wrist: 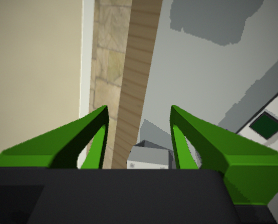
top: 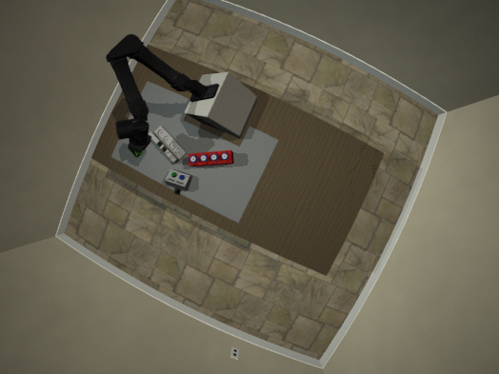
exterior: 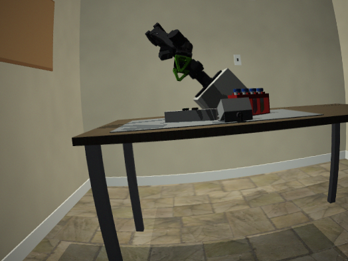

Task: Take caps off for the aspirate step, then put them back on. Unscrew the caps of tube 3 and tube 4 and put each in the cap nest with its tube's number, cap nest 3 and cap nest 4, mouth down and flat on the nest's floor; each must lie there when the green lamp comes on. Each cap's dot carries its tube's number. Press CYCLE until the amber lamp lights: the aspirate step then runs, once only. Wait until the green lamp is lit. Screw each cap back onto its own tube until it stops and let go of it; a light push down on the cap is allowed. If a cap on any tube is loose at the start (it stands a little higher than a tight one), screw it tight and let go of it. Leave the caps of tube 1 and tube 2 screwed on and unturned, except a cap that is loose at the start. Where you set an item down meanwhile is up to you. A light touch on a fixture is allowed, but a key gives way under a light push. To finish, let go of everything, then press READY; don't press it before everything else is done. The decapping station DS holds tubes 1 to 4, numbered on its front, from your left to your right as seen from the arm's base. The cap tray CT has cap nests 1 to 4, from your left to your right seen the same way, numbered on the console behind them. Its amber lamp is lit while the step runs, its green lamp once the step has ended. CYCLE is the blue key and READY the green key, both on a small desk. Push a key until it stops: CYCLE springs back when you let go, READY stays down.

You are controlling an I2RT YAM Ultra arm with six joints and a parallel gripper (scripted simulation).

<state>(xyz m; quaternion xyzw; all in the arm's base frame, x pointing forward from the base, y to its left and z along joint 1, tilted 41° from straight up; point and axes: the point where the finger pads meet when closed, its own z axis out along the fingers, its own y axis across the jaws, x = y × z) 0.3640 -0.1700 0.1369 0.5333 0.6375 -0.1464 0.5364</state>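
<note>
While the half-open, empty claw [wrist: 137, 150] hangs above, a grey mat [top: 248, 184] covers part of the brown table [top: 309, 203].

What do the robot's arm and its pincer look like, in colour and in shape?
The arm is matte black, built of chunky, blocky links with rounded joints. The pincer has two bright green fingers, long wedges tapering to points, with triangular openings, on a black body. No cables or markings show.
</note>
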